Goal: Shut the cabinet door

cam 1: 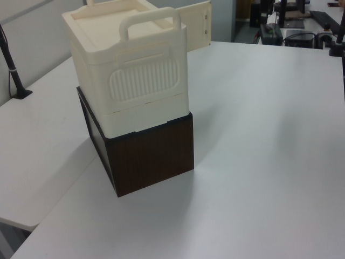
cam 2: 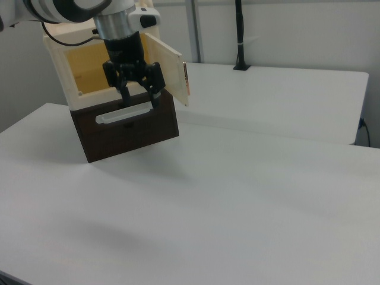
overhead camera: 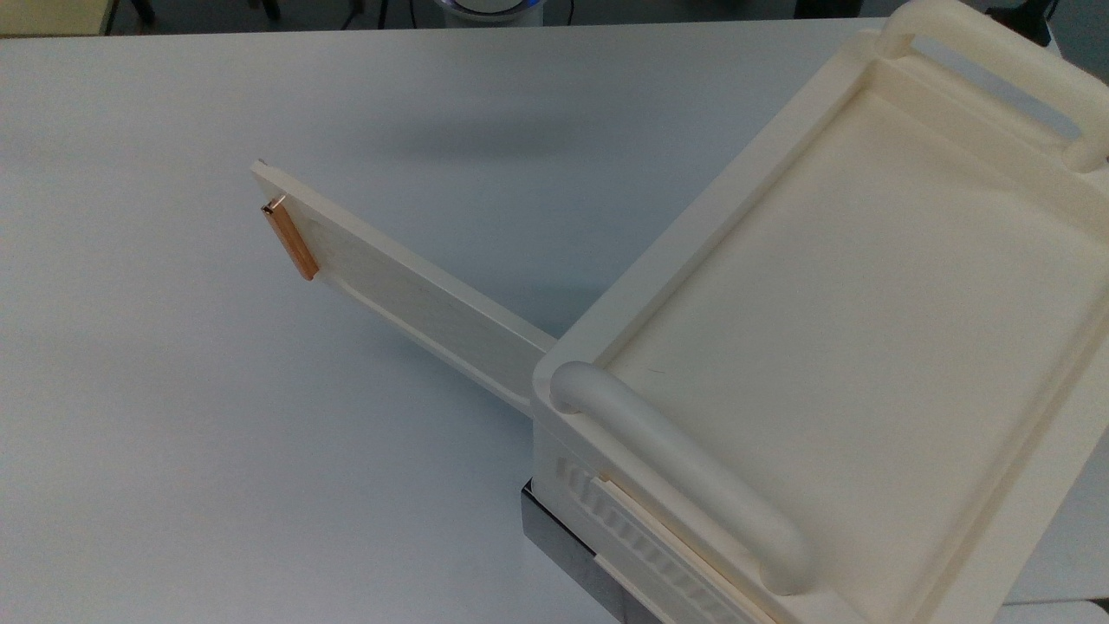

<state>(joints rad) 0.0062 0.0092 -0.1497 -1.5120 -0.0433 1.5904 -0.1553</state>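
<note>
I am seeing the black two-finger gripper (cam 2: 138,94) hanging with fingers spread wide before the cream-white plastic cabinet (cam 2: 77,71), whose flat cream cabinet door (cam 2: 165,67) is standing swung outward near the white desk's (cam 2: 237,178) far edge.

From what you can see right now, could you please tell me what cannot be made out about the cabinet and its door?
- Inside of the cabinet: in the right view the arm and gripper cover much of the opening.
- Hinge of the cabinet door: in the top view the cabinet's corner hides it.
- Door in the left view: the cabinet's body covers a little of the panel.
- Cabinet's far side: cut off by the top view's right edge.
</note>
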